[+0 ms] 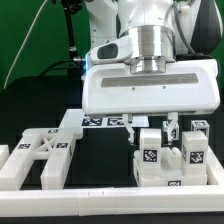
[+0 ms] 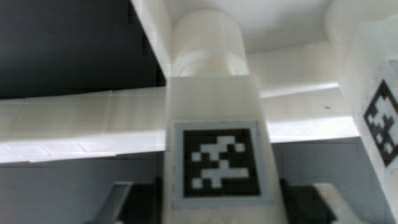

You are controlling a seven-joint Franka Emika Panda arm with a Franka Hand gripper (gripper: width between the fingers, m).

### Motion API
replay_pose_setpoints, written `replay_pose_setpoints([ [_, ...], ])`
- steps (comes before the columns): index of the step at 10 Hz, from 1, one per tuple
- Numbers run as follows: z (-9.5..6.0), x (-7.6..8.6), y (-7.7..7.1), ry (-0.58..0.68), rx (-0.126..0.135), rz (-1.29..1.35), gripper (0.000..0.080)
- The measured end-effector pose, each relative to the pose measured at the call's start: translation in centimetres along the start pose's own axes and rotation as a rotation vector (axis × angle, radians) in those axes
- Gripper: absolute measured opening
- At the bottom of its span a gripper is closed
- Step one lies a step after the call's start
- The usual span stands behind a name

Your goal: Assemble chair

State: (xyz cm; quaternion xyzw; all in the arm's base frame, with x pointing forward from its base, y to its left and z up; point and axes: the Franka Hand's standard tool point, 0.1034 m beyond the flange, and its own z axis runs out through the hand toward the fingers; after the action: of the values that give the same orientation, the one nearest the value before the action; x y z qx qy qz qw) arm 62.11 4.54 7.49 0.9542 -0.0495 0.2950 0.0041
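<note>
One two-finger gripper [image 1: 157, 124] is in view. Directly beneath and beside it, at least four chunky white plastic blocks with square tags [image 1: 150, 158] stand clustered. To the exterior view's left of the gripper lie one white cross-braced frame piece [image 1: 45, 155] and one flat white tagged slab [image 1: 100, 122]. The wrist view shows two tags.

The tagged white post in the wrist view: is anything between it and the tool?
Nothing visible does. The tagged white post sits between the tool's fingers, one on each side. Neighbouring white blocks stand beside it, not in between.
</note>
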Motion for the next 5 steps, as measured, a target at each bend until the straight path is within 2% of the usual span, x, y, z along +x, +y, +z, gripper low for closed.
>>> replay_pose_setpoints([
  [1,0.01,-0.01,0.0,0.0,0.0,0.0,0.037],
  [2,0.03,-0.04,0.01,-0.001,0.0,0.0,0.055],
  [3,0.04,-0.06,0.01,-0.001,0.0,0.0,0.0629],
  [5,0.05,-0.07,0.02,-0.001,0.0,0.0,0.0644],
])
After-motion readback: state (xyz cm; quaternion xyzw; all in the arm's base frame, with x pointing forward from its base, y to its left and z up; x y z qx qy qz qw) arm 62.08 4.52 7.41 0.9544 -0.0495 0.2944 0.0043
